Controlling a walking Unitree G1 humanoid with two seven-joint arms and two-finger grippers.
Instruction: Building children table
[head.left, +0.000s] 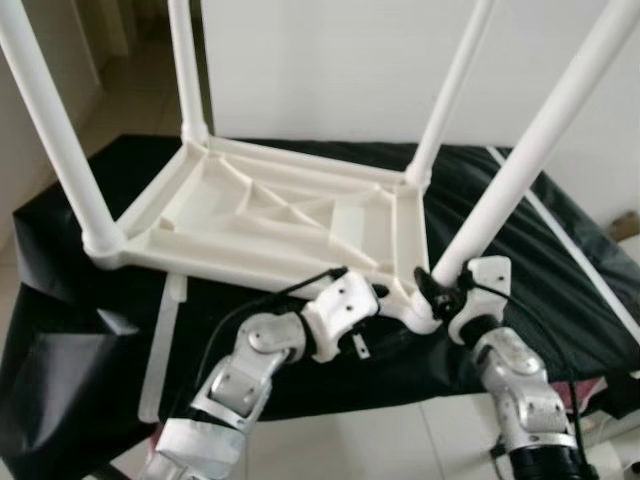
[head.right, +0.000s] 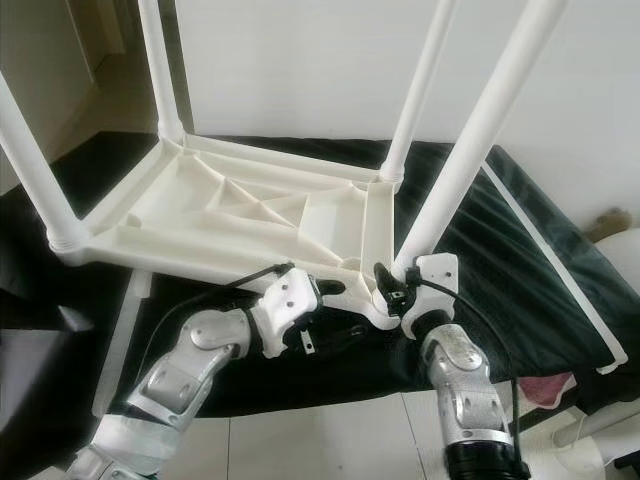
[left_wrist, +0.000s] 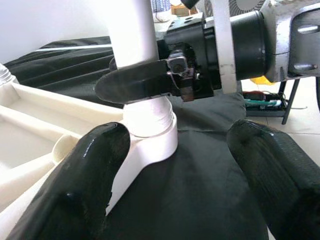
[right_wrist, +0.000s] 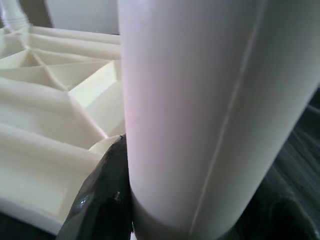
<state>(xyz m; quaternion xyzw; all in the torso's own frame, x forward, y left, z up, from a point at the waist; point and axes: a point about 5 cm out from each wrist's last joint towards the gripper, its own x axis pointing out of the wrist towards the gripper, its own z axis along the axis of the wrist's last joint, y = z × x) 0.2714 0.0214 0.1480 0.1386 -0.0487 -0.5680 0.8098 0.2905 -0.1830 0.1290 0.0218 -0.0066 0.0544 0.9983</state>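
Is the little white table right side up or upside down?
Upside down: the tabletop lies ribbed underside up on the black cloth, legs pointing upward.

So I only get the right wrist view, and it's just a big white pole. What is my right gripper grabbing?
Observer: The right gripper has its jaws shut on the near right table leg, just above its corner socket.
Operator: How many legs are on?
Observer: Four, all standing up from the upside-down white tabletop.
Operator: Where's my other arm?
Observer: The left gripper is at the same corner, jaws open either side of the socket.
Operator: What's underneath?
Observer: A black cloth.
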